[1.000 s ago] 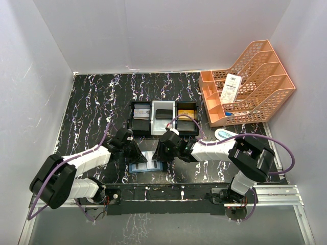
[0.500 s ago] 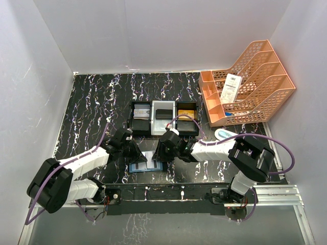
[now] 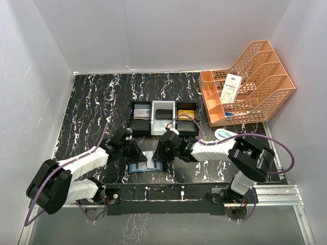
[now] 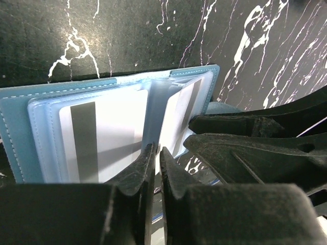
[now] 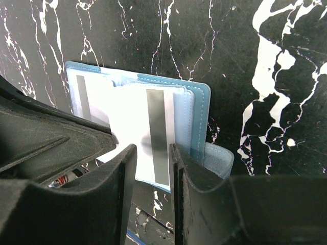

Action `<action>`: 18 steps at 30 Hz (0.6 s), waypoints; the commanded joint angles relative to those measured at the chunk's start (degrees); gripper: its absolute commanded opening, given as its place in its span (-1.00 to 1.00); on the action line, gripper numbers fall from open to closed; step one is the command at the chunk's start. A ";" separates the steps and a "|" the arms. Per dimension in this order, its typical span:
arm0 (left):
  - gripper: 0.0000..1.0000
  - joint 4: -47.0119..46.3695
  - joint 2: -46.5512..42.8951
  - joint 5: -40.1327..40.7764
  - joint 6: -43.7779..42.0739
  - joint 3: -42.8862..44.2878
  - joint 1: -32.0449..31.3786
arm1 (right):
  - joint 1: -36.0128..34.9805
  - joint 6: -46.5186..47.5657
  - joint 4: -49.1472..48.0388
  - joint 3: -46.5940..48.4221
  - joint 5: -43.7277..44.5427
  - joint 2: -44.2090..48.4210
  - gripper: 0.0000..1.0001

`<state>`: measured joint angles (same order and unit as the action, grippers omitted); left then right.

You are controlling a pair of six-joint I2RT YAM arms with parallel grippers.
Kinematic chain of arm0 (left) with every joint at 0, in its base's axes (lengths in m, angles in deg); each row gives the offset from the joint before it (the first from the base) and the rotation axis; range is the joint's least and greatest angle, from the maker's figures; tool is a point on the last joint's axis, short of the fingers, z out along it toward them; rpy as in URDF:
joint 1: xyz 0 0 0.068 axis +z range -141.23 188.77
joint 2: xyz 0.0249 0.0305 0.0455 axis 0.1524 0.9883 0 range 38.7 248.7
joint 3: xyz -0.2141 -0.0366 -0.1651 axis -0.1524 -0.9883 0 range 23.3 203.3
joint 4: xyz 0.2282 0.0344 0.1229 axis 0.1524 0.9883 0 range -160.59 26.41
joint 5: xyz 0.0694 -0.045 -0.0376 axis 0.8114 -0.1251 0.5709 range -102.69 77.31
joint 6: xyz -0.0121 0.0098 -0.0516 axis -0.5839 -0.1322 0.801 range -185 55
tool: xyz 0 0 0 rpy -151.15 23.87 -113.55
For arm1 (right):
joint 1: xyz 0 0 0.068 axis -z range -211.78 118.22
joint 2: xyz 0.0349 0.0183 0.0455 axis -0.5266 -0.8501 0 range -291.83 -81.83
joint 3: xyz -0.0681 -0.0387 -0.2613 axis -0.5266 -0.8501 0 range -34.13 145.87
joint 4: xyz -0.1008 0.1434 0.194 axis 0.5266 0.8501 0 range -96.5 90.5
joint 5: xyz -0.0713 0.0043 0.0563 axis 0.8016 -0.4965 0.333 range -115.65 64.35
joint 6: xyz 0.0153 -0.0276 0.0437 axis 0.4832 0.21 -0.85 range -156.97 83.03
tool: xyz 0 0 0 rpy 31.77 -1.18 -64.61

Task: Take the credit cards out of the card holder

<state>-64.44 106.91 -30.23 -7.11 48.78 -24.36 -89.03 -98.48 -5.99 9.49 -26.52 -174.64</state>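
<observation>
The left fingers (image 4: pixel 156 158) are almost together, with only a thin crack between them. They sit at the near edge of the card holder (image 4: pixel 20 127), close to its middle fold. I cannot tell if they pinch a clear pocket or nothing at all. If they pinch only that thin, slippery pocket, they may slide off it. Then nothing keeps the holder down.

The card holder lies open and flat on the counter (image 3: pixel 92 102), between the two arms. A white card with a grey stripe (image 4: pixel 115 138) sits inside its left clear pocket. The holder looks light, so I think a pull on a card may drag or lift the whole holder. A tight pocket may also bend the card.

The right fingers (image 5: pixel 153 153) are apart. A second striped card (image 5: pixel 156 117) shows in the gap between them, in the right pocket. I cannot tell if they touch it. The gap looks narrower than the card, so a squeeze here may pinch the pocket or miss the card.

The two sets of fingers are very near each other over the holder. One small wrong move may make them bump.
</observation>
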 commanded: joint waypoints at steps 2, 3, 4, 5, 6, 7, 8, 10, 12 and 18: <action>-0.78 -4.85 0.55 -3.76 2.29 -1.17 -0.14 | 0.24 1.54 2.94 -0.90 0.87 -2.24 -0.39; -0.76 -5.74 0.75 -4.14 2.60 -1.44 -0.10 | 0.22 1.54 2.84 -0.98 0.82 -2.20 -0.39; -0.74 -6.85 0.92 -4.56 2.90 -1.75 -0.10 | 0.21 1.46 2.76 -1.05 0.73 -2.27 -0.39; -0.74 -7.68 1.08 -5.08 3.27 -2.10 -0.10 | 0.26 1.44 2.74 -1.07 0.69 -2.25 -0.39; -0.73 -8.40 1.18 -5.30 3.56 -2.38 -0.10 | 0.27 1.46 2.74 -1.14 0.69 -2.23 -0.39; -0.72 -8.99 1.29 -5.57 3.77 -2.63 -0.10 | 0.22 1.42 2.76 -1.16 0.71 -2.23 -0.39; -0.72 -9.64 1.48 -5.84 4.06 -2.83 -0.10 | 0.26 1.40 2.70 -1.16 0.71 -2.22 -0.39; -0.71 -10.80 1.69 -6.41 4.53 -3.27 -0.14 | 0.27 1.45 2.73 -1.16 0.69 -2.12 -0.39; -0.71 -11.68 1.69 -6.71 5.04 -3.68 -0.10 | 0.23 1.44 2.74 -1.24 0.63 -2.18 -0.39; -0.66 -7.47 0.44 -3.66 5.38 -3.58 -0.14 | 0.29 1.31 3.14 -1.34 1.02 -2.03 -0.39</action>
<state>-71.23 108.70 -33.05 -3.22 44.84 -24.21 -88.66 -98.40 -6.10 9.49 -27.11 -174.73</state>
